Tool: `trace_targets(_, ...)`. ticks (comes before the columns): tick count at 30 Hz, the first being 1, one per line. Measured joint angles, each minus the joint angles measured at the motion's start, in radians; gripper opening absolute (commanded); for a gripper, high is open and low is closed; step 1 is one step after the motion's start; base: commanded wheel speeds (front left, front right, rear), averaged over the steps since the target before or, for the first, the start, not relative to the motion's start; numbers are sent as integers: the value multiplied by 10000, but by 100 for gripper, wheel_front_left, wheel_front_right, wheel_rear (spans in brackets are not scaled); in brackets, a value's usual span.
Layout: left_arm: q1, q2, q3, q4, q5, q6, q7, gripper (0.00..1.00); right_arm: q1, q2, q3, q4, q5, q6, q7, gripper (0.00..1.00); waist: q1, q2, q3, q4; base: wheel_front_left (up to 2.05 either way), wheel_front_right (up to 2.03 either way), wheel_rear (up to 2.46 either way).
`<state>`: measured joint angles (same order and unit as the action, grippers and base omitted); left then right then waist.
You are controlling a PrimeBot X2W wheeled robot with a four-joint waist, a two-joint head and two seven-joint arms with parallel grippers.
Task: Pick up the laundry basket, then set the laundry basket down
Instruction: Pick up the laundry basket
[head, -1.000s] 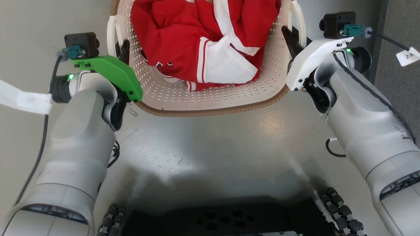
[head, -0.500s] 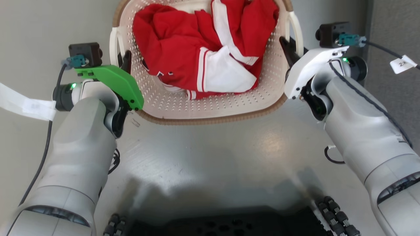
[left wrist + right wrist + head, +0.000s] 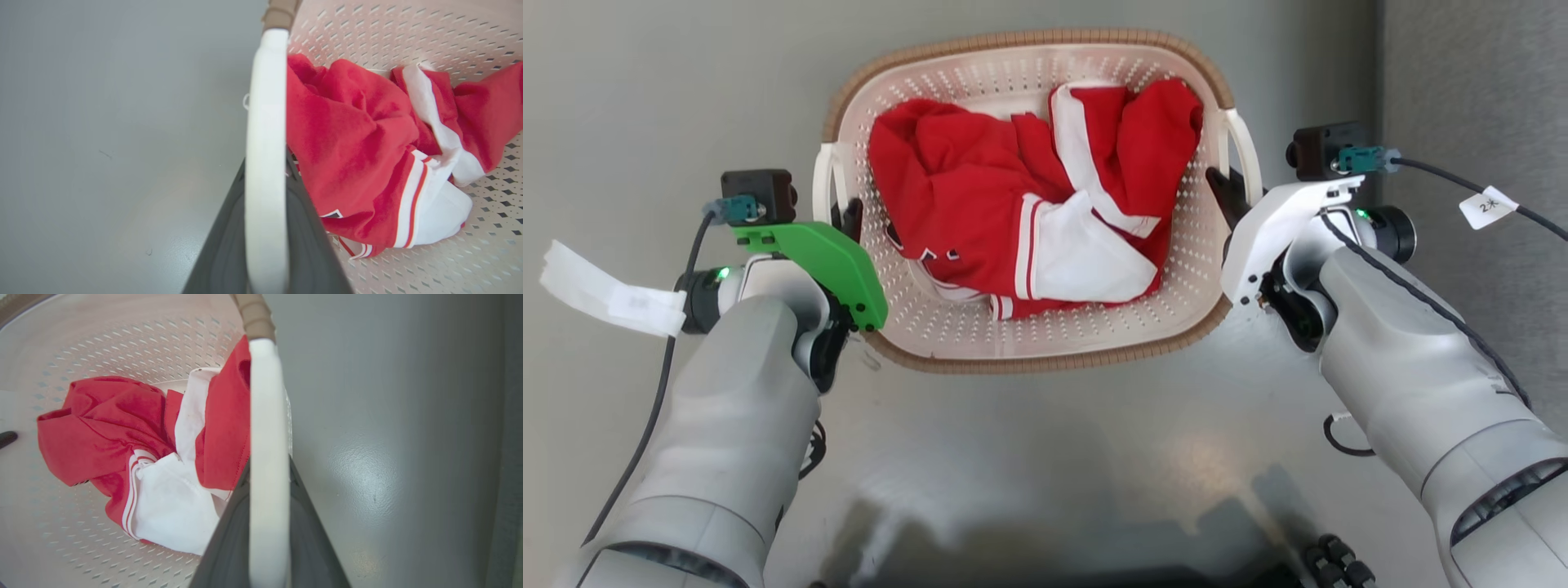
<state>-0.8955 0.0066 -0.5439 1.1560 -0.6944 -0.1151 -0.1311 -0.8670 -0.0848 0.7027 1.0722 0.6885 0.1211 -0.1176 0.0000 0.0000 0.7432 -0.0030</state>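
Head view: red garment (white-striped) inside laundry basket.

Cream perforated laundry basket has brown woven rim; garment is red and white.

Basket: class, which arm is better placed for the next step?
Neither alone: the left arm has its jaws gripping the left handle, the right arm likewise the right handle; both should probably move together.
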Motion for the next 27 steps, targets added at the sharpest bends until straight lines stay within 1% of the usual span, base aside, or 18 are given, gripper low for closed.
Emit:
trace_targets(13,731,2,-343,199,-604,-54,560,0,664,56,474,111,706,-2,591,0,0,0,-1635,-61,0,0,0)
trace_targets(26,1801,10,-757,322,-1141,-79,1103,0,1708,107,1074,121,1371,-15,1187,0,-1,0,-3429,-182,0,0,0)
trace_targets(27,1890,10,-790,324,-1172,-81,1145,0,1798,111,1118,123,1434,-71,1208,0,0,0,-3559,-190,0,0,0)
